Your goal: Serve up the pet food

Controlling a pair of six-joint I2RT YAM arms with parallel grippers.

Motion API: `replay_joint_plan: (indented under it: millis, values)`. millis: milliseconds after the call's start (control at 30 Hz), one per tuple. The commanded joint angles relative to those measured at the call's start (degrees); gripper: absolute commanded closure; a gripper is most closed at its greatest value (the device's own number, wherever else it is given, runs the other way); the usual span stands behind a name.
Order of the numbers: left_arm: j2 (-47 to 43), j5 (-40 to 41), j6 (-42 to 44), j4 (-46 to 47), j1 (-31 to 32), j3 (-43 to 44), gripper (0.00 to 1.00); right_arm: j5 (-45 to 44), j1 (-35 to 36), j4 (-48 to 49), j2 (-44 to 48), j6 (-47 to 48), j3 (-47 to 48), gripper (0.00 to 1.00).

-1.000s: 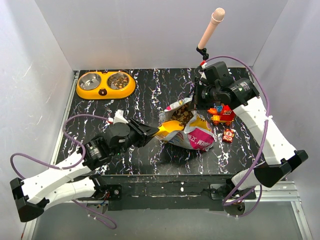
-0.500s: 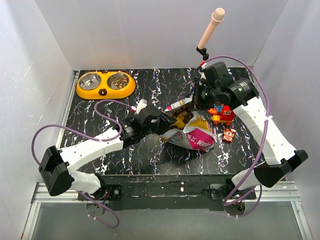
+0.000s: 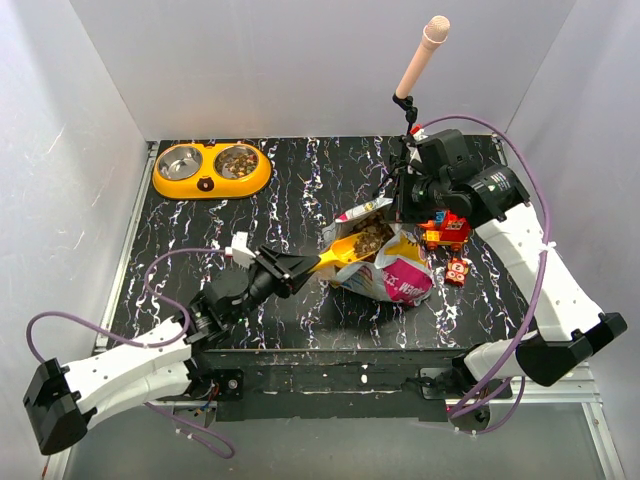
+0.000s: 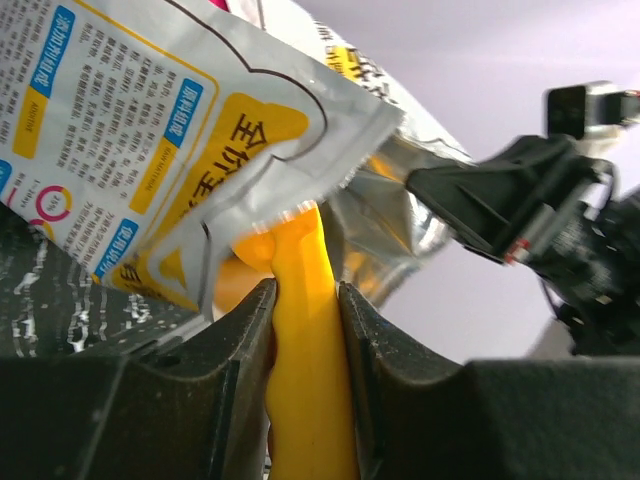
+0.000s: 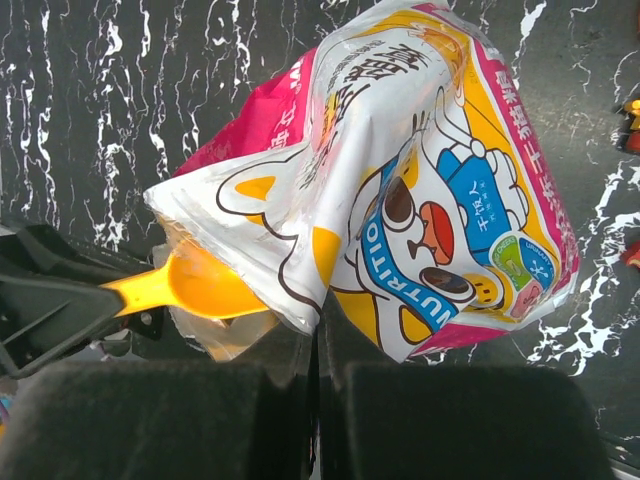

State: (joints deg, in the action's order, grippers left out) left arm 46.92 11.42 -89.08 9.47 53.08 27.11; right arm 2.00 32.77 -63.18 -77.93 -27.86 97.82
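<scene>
The printed pet food bag (image 3: 395, 275) lies mid-table with its mouth open to the left. Brown kibble (image 3: 368, 240) shows inside. My left gripper (image 3: 308, 266) is shut on the handle of a yellow scoop (image 3: 340, 254), whose bowl sits at the bag's mouth. In the left wrist view the gripper (image 4: 305, 290) clamps the scoop handle (image 4: 305, 380) under the bag's flap (image 4: 180, 130). My right gripper (image 3: 398, 205) is shut on the bag's upper edge and holds it up. In the right wrist view its gripper (image 5: 318, 335) pinches the bag (image 5: 430, 190), with the scoop (image 5: 200, 285) at the left.
A yellow double bowl (image 3: 205, 183) stands at the far left corner; its right dish holds kibble (image 3: 238, 160), its left dish (image 3: 180, 162) looks bare. Toy bricks (image 3: 445, 232) lie right of the bag. A pink-tipped rod (image 3: 420, 55) stands behind my right arm.
My left arm pushed the scoop deep into the bag half a second ago and has now drawn back toward the near left, with the scoop at the mouth. My right gripper shifted slightly.
</scene>
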Motion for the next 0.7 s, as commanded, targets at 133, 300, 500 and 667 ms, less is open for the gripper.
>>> replay_joint_plan:
  millis: [133,300,500,667]
  values:
    - [-8.68,-0.70,-1.81,13.20,-0.78,-7.78,1.00,-1.03,-1.05,2.63,3.05,2.45,6.94,0.99]
    - [-9.91,-1.05,1.09,11.88,-0.78,-5.32,1.00,-1.12,-1.48,2.00,1.64,3.16,9.84,0.99]
    - [-2.38,0.53,1.45,23.10,-0.70,-5.76,1.00,0.64,-1.49,3.06,1.55,1.84,9.41,0.99]
    - [-0.32,-0.78,1.53,28.97,-0.79,-6.38,1.00,1.69,-1.40,2.62,1.47,1.05,10.11,0.99]
